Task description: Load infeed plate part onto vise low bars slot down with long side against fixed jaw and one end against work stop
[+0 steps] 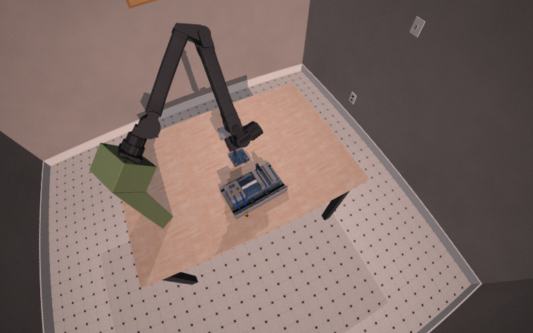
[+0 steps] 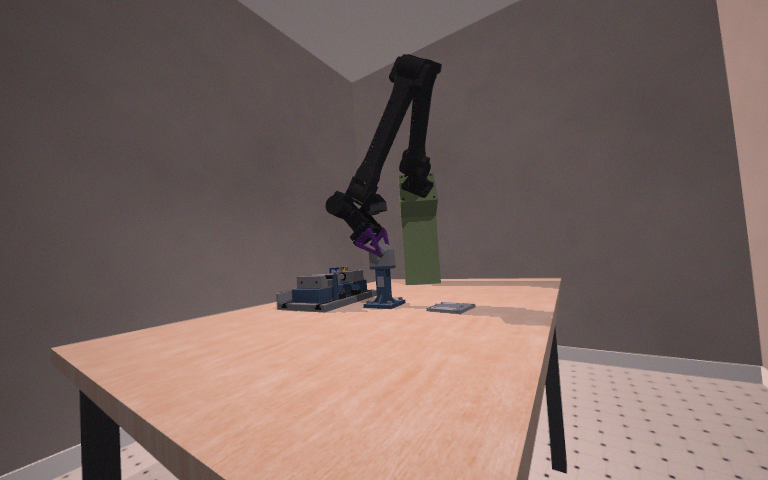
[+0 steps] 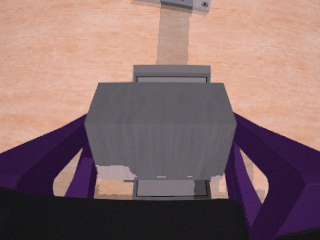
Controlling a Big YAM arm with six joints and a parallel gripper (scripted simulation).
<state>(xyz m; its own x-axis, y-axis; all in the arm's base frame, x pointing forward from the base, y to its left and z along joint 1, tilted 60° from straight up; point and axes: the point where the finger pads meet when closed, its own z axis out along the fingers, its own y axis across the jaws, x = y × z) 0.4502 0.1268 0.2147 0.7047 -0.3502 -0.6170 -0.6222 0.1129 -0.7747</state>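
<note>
The purple-fingered tool is gripping the grey rectangular metal block, one finger pressing each of its two opposite sides in the wrist view. In the exterior view the tool is pointing downward at a slant, and the block is sitting at the top of the blue V-block stand; whether the block is resting in the V or hanging just above it cannot be told. Which way the slot is facing cannot be told either.

The stand's base is standing on the pale wooden tabletop. Just beside it, on its left in the exterior view, the blue and grey vise is sitting on its own base plate. The flat grey infeed plate is lying near the stand on the other side, bare. In the top view the black arm is reaching from the green pedestal to the V-block stand.
</note>
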